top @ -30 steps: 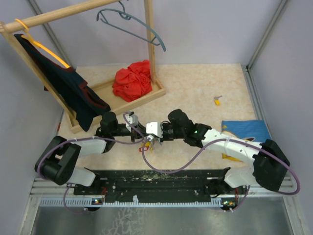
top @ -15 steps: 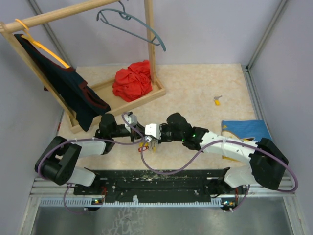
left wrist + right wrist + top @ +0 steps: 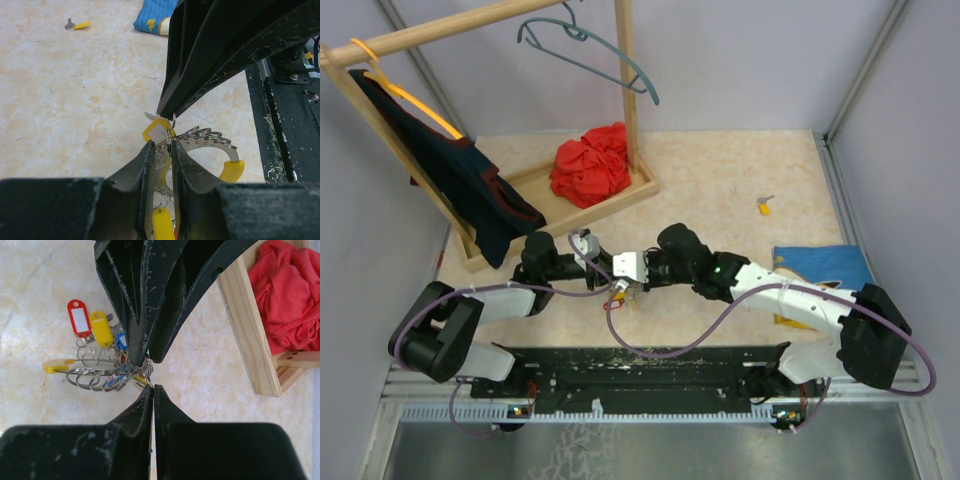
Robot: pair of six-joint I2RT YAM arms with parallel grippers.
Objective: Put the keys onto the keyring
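The keyring (image 3: 210,140), a grey metal arc with a yellow end (image 3: 232,170), is held up above the table with several small split rings threaded on it. Red (image 3: 79,317), yellow (image 3: 101,328) and blue (image 3: 121,340) tagged keys hang from it. My left gripper (image 3: 162,150) is level with it, its jaws slightly apart with the ring's flat metal between them. My right gripper (image 3: 152,386) faces it tip to tip, shut on a small split ring (image 3: 173,124) beside a yellow tag (image 3: 156,130). Both grippers meet at the near centre of the table (image 3: 620,283). Another yellow-tagged key (image 3: 764,206) lies alone at the far right.
A blue cloth (image 3: 820,266) lies at the right edge. A wooden rack tray (image 3: 638,190) holding red cloth (image 3: 592,163) stands at the back left, with a dark garment (image 3: 470,190) and a grey hanger (image 3: 585,45) on the rail. The black base rail (image 3: 285,125) runs along the near side.
My left gripper's jaws have parted slightly around the keyring. Both grippers and the bunch of keys have shifted a little to the left.
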